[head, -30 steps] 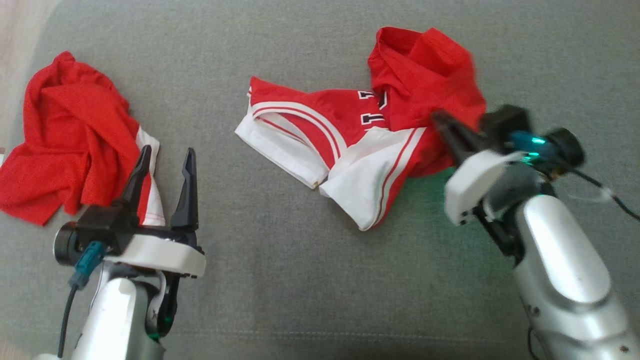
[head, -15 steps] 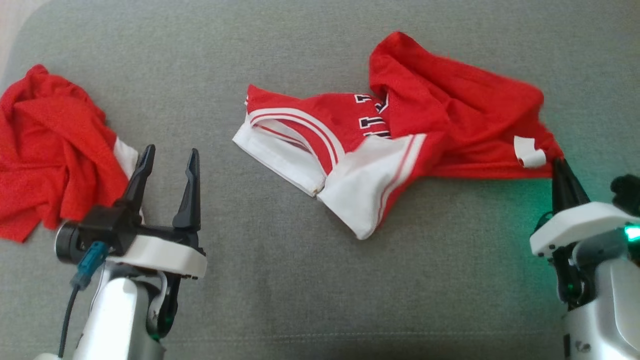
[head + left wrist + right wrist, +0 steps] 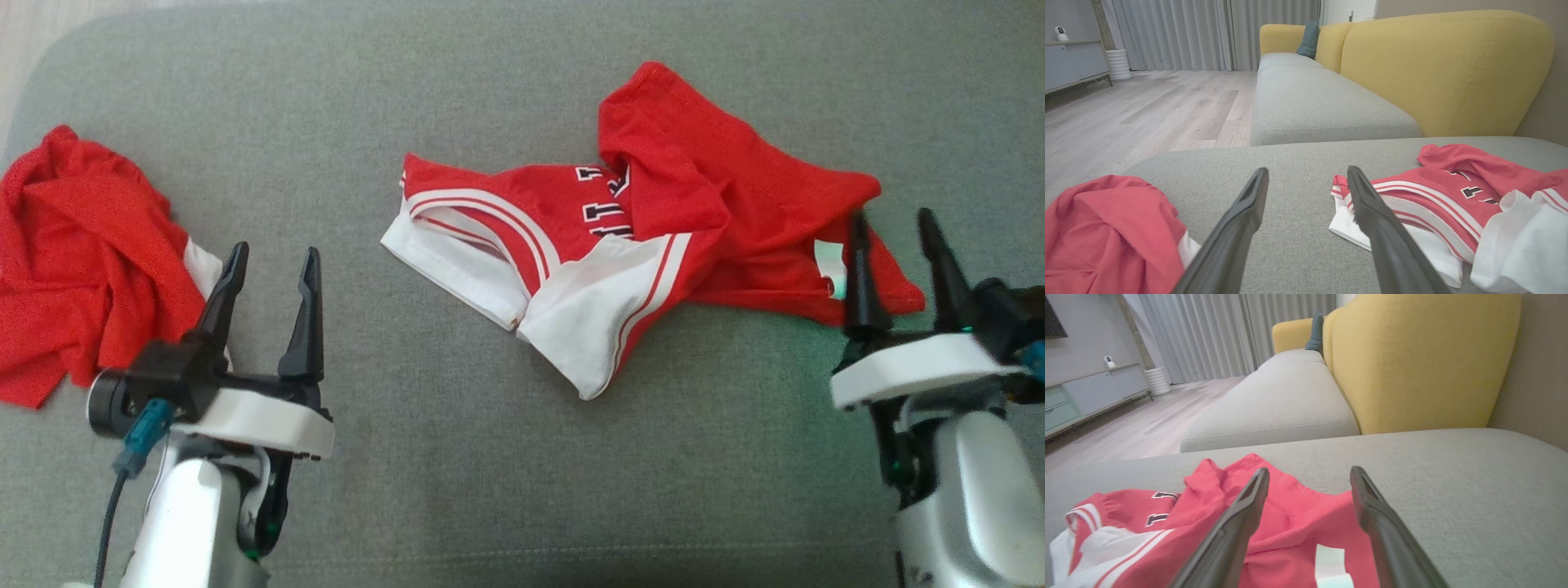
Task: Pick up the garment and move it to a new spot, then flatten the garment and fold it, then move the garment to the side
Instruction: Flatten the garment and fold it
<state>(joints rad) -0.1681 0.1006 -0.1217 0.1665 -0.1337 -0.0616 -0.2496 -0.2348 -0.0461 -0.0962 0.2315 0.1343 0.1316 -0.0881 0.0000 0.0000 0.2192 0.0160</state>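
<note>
**Both claws apart, garment crumpled on the sofa seat**

The red and white garment [image 3: 563,237] lies crumpled in the middle of the grey sofa seat [image 3: 457,490], with its plain red part spread toward the right. The right claw [image 3: 890,214] has its fingers apart at the right edge of this garment, beside a white label [image 3: 829,265], and it clamps nothing. The left claw [image 3: 274,249] is also apart and empty, at the near left, just beside a second red cloth [image 3: 73,245].
</note>
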